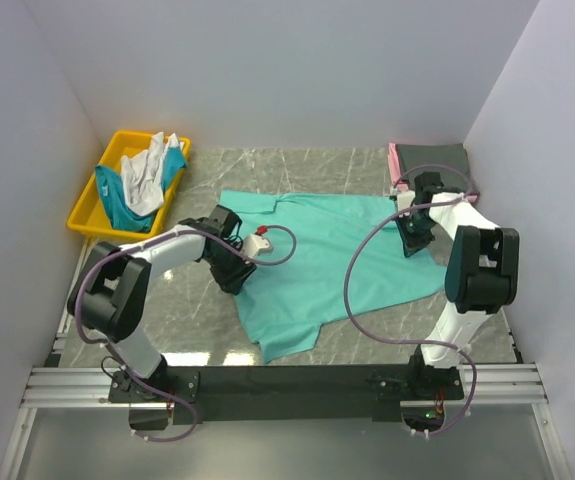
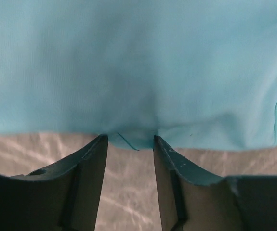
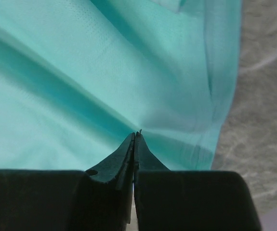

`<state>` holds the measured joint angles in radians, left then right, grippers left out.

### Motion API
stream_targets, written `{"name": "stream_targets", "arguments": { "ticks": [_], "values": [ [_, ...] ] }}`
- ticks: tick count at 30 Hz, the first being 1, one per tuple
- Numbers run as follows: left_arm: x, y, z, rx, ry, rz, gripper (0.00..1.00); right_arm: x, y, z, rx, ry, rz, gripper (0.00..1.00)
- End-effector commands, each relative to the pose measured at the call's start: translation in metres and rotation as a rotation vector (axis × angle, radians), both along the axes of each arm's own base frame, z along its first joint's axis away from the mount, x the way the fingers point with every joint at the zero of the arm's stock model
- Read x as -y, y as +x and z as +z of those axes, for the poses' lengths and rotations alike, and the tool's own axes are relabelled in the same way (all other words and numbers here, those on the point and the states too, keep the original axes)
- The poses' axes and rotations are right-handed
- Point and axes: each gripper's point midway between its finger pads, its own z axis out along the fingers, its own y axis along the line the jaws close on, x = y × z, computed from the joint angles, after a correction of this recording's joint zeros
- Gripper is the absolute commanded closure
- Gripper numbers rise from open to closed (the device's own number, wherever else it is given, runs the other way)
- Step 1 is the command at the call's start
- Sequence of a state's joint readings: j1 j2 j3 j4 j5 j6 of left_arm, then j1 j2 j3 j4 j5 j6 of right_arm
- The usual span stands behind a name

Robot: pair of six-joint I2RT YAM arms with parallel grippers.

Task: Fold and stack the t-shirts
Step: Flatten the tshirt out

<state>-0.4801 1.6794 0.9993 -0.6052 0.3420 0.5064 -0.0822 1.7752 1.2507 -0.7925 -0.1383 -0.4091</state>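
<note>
A sea-green t-shirt lies spread over the marble table. My left gripper is at the shirt's left edge. In the left wrist view it stands open, its fingertips touching the hem of the shirt, and a small bulge of cloth sits between them. My right gripper is at the shirt's right side. In the right wrist view it is shut on a pinch of the shirt, with creases running out from the tips. A dark grey t-shirt lies folded on a pink one at the back right.
A yellow bin at the back left holds a white t-shirt and a teal t-shirt. White walls close in the table on three sides. Bare marble shows right of the shirt.
</note>
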Motion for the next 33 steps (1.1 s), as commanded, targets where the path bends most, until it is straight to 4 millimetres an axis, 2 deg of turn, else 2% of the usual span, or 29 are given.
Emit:
{"name": "stream_targets", "arguments": {
  "ticks": [1,3,6,13,15,18,21,25,29,32,33],
  "values": [
    [-0.019,-0.009,0.014,-0.015,0.002,0.001,0.51,0.001,0.003,-0.016,-0.013,-0.036,0.0,0.97],
    [-0.019,-0.005,0.02,0.008,-0.011,0.01,0.52,0.002,0.002,-0.019,-0.02,-0.04,-0.004,0.99],
    [-0.021,-0.006,0.016,-0.001,0.002,0.011,0.54,0.003,0.002,-0.02,-0.019,-0.045,-0.007,1.0],
    [-0.017,0.008,0.014,0.043,0.005,0.052,0.54,-0.003,0.012,-0.003,0.03,-0.014,-0.016,1.0],
    [-0.016,0.01,0.008,0.05,0.028,0.056,0.55,-0.004,0.017,-0.001,0.036,-0.009,-0.021,1.0],
    [-0.02,0.006,-0.004,0.044,0.088,0.057,0.62,-0.004,0.019,-0.01,0.019,-0.02,-0.02,1.0],
    [-0.032,-0.007,-0.015,-0.018,0.142,0.064,0.71,-0.004,0.017,-0.019,-0.006,-0.038,-0.012,1.0],
    [-0.06,-0.027,-0.021,-0.077,0.212,0.074,0.77,-0.007,0.005,-0.027,-0.045,-0.05,0.014,1.0],
    [-0.093,-0.043,-0.011,-0.142,0.243,0.082,0.79,-0.016,-0.017,-0.028,-0.092,-0.054,0.07,1.0],
    [-0.103,-0.05,-0.001,-0.15,0.257,0.029,0.78,-0.036,-0.046,-0.029,-0.167,-0.032,0.162,1.0],
    [-0.106,-0.057,0.002,-0.17,0.265,0.014,0.77,-0.05,-0.059,-0.031,-0.198,0.002,0.211,1.0]
  ]
}}
